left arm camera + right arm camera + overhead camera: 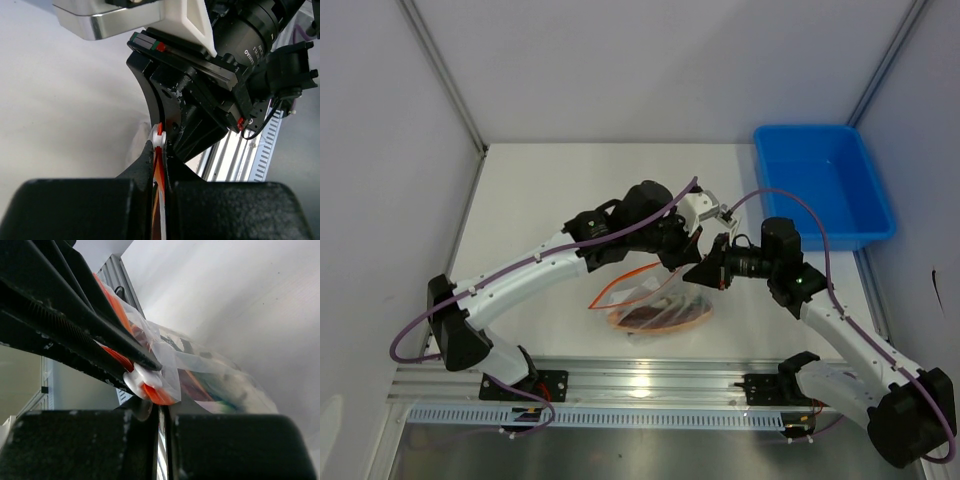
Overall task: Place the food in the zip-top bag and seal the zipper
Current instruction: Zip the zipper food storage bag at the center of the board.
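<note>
Both arms bend inward above the zip-top bag [655,308]. The left hand [159,154] clamps the zipper [159,129], the right hand [162,409] the bag's edge. Only the wrist views show the white slider [157,139].

left fingers [142,169] | pinched on zipper [158,172] | white slider [157,139] just beyond tips

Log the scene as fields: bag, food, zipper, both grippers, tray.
bag: crinkly clear plastic zip-top bag, on the table
food: small toy foods, inside the bag
zipper: thin orange-red closure strip, white slider at the gripped end
left gripper: jaws shut on the closure strip
right gripper: jaws shut on the bag's edge by the slider
tray: blue plastic tray, far right
</note>
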Robot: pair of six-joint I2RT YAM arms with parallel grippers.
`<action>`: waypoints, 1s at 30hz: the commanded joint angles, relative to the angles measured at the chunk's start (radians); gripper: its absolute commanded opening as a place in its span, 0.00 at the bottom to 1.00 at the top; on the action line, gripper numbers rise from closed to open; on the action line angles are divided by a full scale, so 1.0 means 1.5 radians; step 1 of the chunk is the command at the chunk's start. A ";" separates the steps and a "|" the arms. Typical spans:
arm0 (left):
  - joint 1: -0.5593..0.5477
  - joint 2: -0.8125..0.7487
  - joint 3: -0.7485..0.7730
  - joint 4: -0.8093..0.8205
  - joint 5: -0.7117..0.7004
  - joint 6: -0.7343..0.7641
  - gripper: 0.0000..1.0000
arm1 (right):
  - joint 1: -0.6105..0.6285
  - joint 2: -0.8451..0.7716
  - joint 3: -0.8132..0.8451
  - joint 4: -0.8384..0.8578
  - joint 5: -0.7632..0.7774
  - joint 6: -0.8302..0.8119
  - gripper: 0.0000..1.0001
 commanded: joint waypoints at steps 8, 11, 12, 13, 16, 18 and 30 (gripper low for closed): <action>0.017 -0.054 -0.012 0.018 0.088 0.003 0.01 | -0.015 0.007 0.057 -0.013 -0.033 -0.030 0.05; 0.028 -0.064 -0.023 0.023 0.103 -0.005 0.01 | -0.017 0.006 0.042 0.025 -0.067 -0.018 0.00; 0.031 -0.066 -0.024 0.024 0.104 -0.007 0.00 | -0.017 0.004 0.039 0.029 -0.074 -0.009 0.00; 0.036 -0.068 -0.026 0.026 0.106 -0.008 0.00 | -0.016 0.003 0.035 0.054 -0.085 -0.004 0.00; 0.042 -0.074 -0.037 0.026 0.116 -0.010 0.01 | -0.015 -0.004 0.018 0.092 -0.105 0.017 0.00; 0.043 -0.068 -0.037 0.021 0.115 -0.010 0.01 | -0.012 -0.009 0.015 0.109 -0.116 0.022 0.00; 0.045 -0.063 -0.029 0.020 0.136 -0.019 0.01 | -0.008 0.007 0.025 0.102 -0.133 0.016 0.00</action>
